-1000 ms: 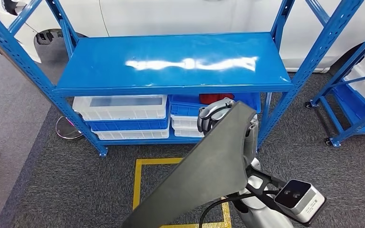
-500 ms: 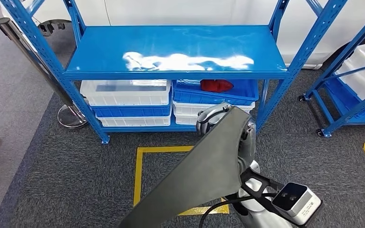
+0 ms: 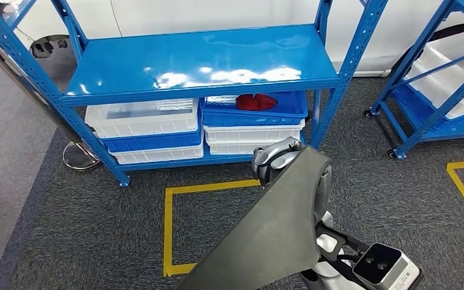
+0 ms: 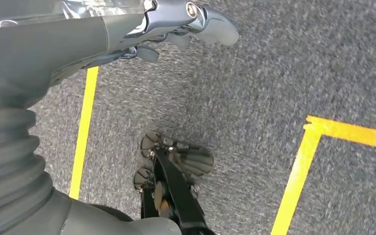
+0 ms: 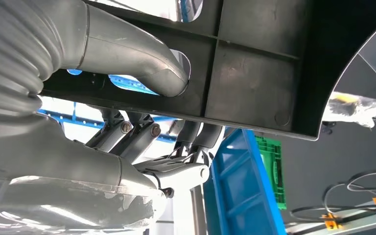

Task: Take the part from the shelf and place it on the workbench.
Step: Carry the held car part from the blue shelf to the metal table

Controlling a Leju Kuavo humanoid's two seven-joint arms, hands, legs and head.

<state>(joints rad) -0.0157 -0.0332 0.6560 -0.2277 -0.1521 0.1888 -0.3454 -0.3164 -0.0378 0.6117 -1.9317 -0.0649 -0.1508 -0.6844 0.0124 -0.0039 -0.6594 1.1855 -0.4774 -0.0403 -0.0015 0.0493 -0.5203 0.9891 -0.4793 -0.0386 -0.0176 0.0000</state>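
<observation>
Already off the shelf, the part travels with the robot

Now the whole head view has shifted against the earlier pictures: the blue shelf [image 3: 199, 63] sits a little farther off and to the left, and more of the yellow floor marking [image 3: 170, 229] shows, so the camera, and with it the robot, has moved while the things on the rack lie as they did. The part [image 3: 272, 232], a long dark grey panel, is held up in front of the body by the right hand [image 3: 278, 158] at its upper end. In the right wrist view the thumb [image 5: 142, 63] hooks through an opening in the ribbed underside of the panel and the fingers [image 5: 196, 134] curl beneath it, pinching it. The left hand [image 4: 176, 29] hangs over the carpet, fingers loosely apart, holding nothing. The shelf's top level is bare, and white and blue bins [image 3: 151, 130] sit below. Judging by this, the pick is done and the carry to the surface, not yet seen, remains.
</observation>
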